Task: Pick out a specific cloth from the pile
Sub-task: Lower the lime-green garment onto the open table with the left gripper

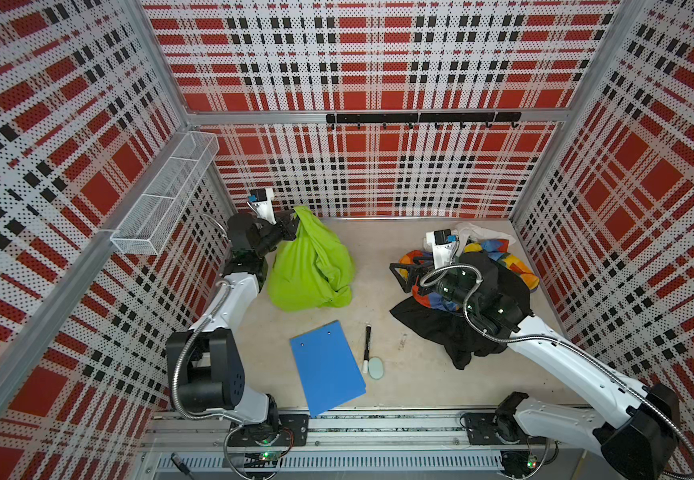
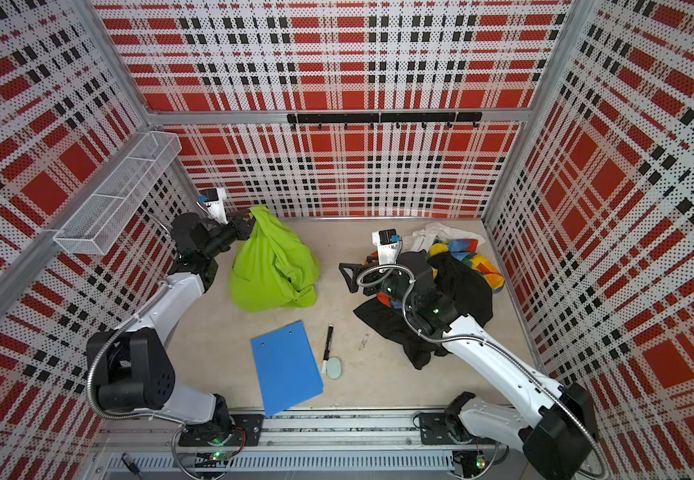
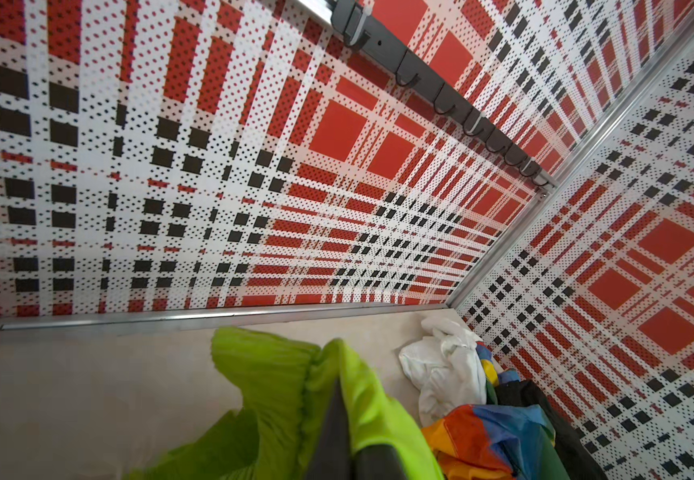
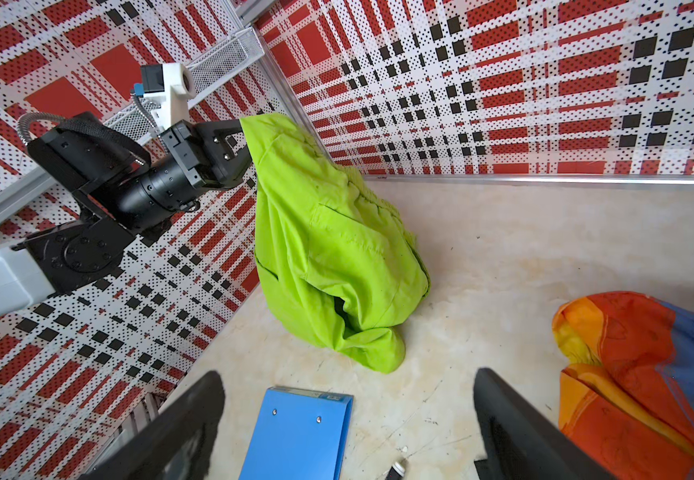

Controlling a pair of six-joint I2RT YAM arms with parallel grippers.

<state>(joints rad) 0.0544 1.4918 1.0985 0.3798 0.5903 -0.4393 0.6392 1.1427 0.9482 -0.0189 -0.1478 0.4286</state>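
Here, left fingers [image 4: 228, 143] pinch the thin lime-green cloth [image 1: 310, 266] by its peak, folds sagging conelike; right fingers [image 4: 511, 436] gape beside the rumpled pile [image 1: 453, 332].

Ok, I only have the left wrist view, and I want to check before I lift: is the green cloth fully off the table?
Observer: No. The left hand pinches the cloth by its top, and its lower folds look to rest on the table.
Operator: Is it free of the pile?
Observer: Yes, bare table separates it from the pile in both top views.
Operator: And the right hand?
Observer: The right hand is open and empty, above the pile's left edge.
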